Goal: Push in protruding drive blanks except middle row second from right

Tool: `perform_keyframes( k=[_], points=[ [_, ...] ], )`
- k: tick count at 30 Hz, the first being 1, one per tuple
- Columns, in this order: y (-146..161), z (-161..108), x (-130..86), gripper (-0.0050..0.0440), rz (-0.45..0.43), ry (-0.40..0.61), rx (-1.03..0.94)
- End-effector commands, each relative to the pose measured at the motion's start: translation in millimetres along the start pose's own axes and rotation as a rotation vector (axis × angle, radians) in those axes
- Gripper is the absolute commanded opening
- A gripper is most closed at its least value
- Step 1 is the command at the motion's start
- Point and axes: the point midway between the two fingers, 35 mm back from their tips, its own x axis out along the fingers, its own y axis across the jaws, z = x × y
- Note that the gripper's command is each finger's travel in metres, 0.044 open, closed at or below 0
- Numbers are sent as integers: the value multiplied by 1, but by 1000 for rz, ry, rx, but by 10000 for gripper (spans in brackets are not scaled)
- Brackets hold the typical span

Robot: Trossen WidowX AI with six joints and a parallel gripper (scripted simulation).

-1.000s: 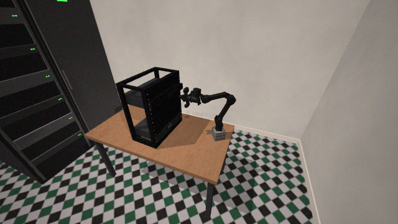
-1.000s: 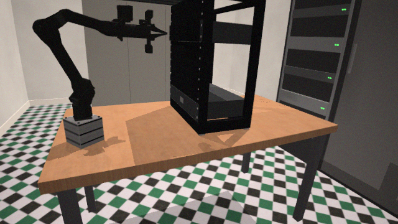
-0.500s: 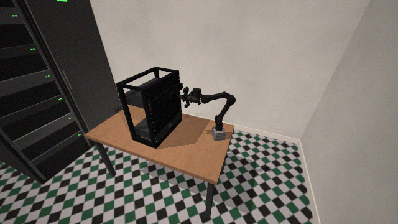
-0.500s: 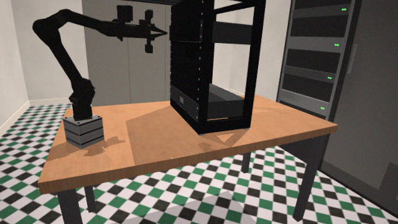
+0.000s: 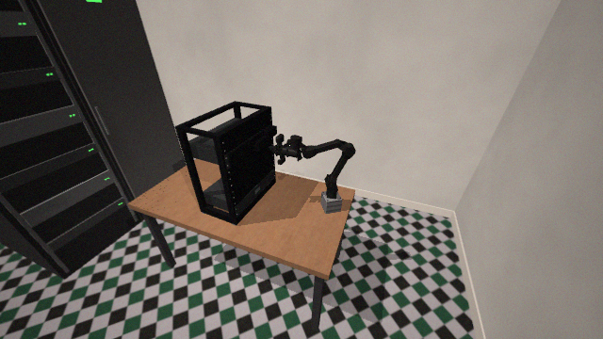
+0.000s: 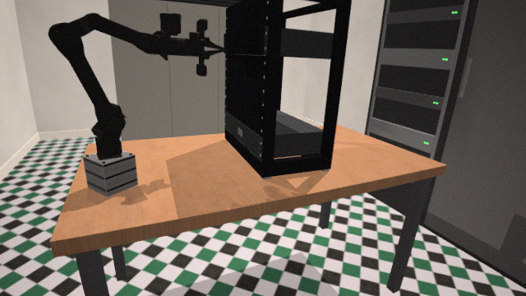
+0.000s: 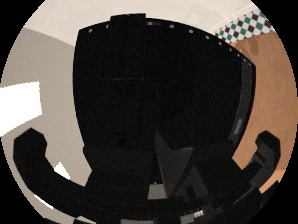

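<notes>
Rack (image 6: 337, 82), black and open-framed, upright on the wooden table (image 6: 230, 193) toward its far edge, front face turned to the arm. Left of the rack in the exterior view: grey pedestal (image 6: 91, 181) near the table's left corner, well apart from the rack, with the black arm (image 6: 82, 70) rising from it and bending level toward the rack's upper front. Gripper (image 6: 218, 50) pinched fully shut on nothing, its tip at or just off the rack's front face near the top row; contact not clear. Drive blanks too dark to tell apart, even in the wrist view, where the rack front (image 7: 153, 90) fills the frame with closed fingers before it. Between pedestal and rack, only bare table with shadows. Inside the rack, low down, a dark tray (image 6: 296, 136). Behind the arm, grey cabinet doors (image 6: 164, 103). Right of the rack, beyond the table, a tall server cabinet (image 6: 415, 82) with green lights, on the green, black and white checkered floor (image 6: 288, 263).
</notes>
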Motion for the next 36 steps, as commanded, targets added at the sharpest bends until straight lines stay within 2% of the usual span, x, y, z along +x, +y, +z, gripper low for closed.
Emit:
perform_keyframes(
  k=[1, 36],
  points=[
    [11, 1, 17, 0, 22, -2, 16],
    [11, 1, 20, 0, 22, -2, 16]
  ],
)
